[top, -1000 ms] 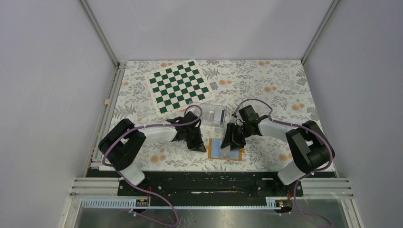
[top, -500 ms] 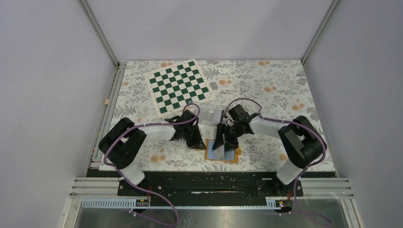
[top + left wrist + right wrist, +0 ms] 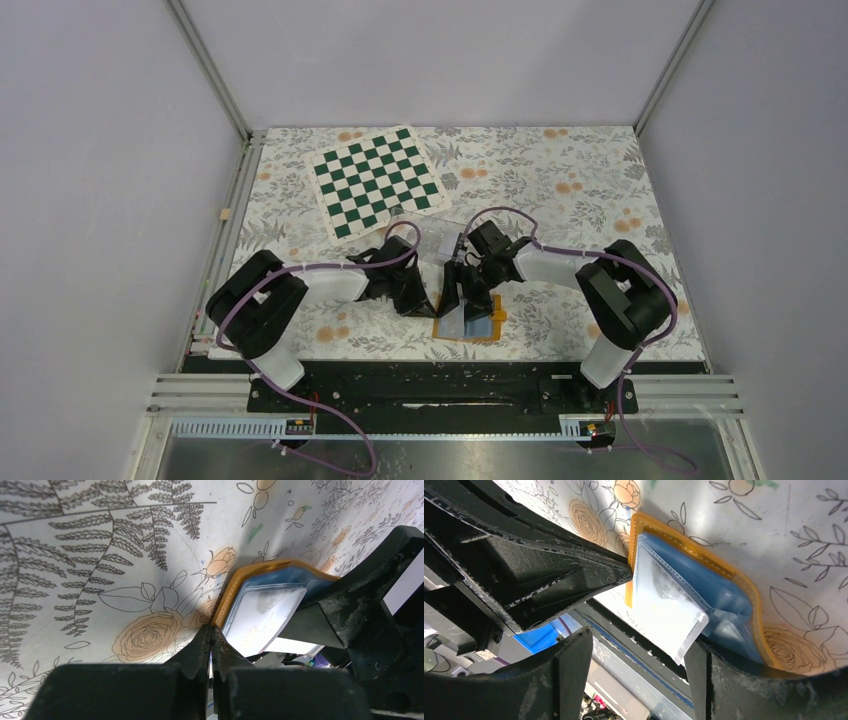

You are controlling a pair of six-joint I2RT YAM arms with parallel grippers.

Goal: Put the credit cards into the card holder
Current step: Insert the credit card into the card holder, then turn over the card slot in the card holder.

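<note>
The orange card holder [image 3: 488, 330] lies open near the table's front edge, its light blue inside [image 3: 719, 597] facing up. A white credit card [image 3: 664, 607] rests on the inside with one corner past the near edge; it shows in the left wrist view as well [image 3: 262, 617]. My right gripper [image 3: 639, 672] is open and straddles that corner, which nearly touches one finger [image 3: 706, 677]. My left gripper [image 3: 211, 632] is shut on nothing, its tips against the holder's orange left rim [image 3: 230, 597]. From above, the left gripper [image 3: 428, 306] and right gripper [image 3: 468, 298] nearly meet over the holder.
A clear plastic box [image 3: 440, 240] stands just behind the two grippers. A green and white chessboard [image 3: 375, 182] lies at the back left. The tablecloth [image 3: 580, 200] has a floral print. The black base rail [image 3: 440, 385] runs close in front of the holder.
My right gripper moved left toward the left gripper and its jaws widened, leaving the card on the holder. The holder slid slightly left. The left gripper stayed shut and hardly moved.
</note>
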